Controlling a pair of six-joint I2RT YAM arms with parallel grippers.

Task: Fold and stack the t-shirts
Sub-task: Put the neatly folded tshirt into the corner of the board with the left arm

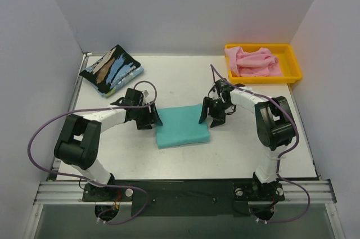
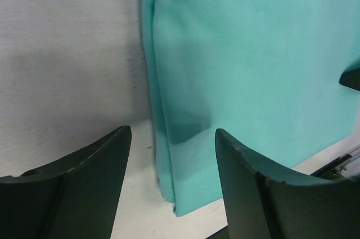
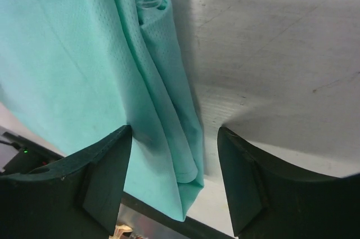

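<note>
left claw (image 2: 173, 132) gapes above teal t-shirt (image 2: 253, 53) edge.

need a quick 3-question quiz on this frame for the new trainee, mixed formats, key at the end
1. True or false: the pink shirt lies crumpled in the yellow tray.
2. Where is the black streaked shirt? A: folded, at the far left of the table. B: in the tray. C: between the claws.
3. Fill in: the left claw and right claw stand ___ at the side edges of the folded teal shirt.
Key: 1 true; 2 A; 3 open.
</note>
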